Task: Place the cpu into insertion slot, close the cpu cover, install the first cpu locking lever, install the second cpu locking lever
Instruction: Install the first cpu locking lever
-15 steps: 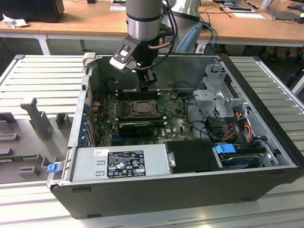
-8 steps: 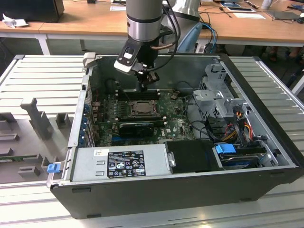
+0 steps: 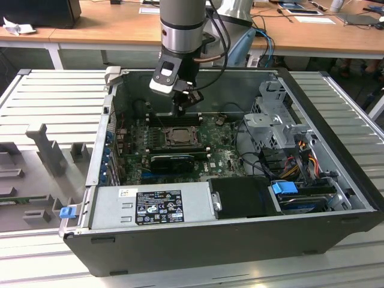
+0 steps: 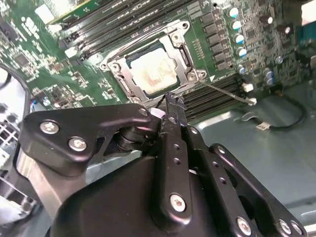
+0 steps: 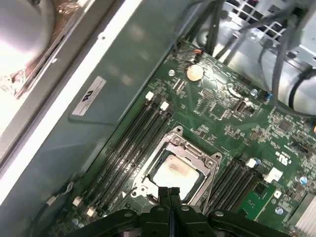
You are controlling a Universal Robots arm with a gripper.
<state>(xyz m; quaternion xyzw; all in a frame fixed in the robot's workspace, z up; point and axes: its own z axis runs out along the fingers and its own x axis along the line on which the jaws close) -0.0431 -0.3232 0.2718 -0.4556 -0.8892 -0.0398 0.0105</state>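
One arm reaches down into the open computer case (image 3: 240, 240) lying on the ribbed metal table (image 3: 54, 90). Its hand (image 3: 187, 103) hangs low over the green motherboard (image 3: 225, 153), close to the case's far wall. Both wrist views show the two fingertips (image 5: 165, 196) pressed flat together with nothing visible between them, so the hand is closed and empty, hovering just beside the edge of the insertion slot (image 5: 141, 187). The cpu (image 5: 174, 170) sits inside that slot, its pale metal face smeared with a brownish stain. The cpu cover (image 5: 196, 152) lies flat around it, and the chip shows through its square window. In the second wrist view a thin metal rod (image 4: 227, 91) runs from the slot's corner out across the neighbouring long black memory slots (image 4: 212, 101); whether it is latched I cannot tell. More memory slots flank the slot's other side. A coin cell (image 5: 194, 73) sits farther along the board.
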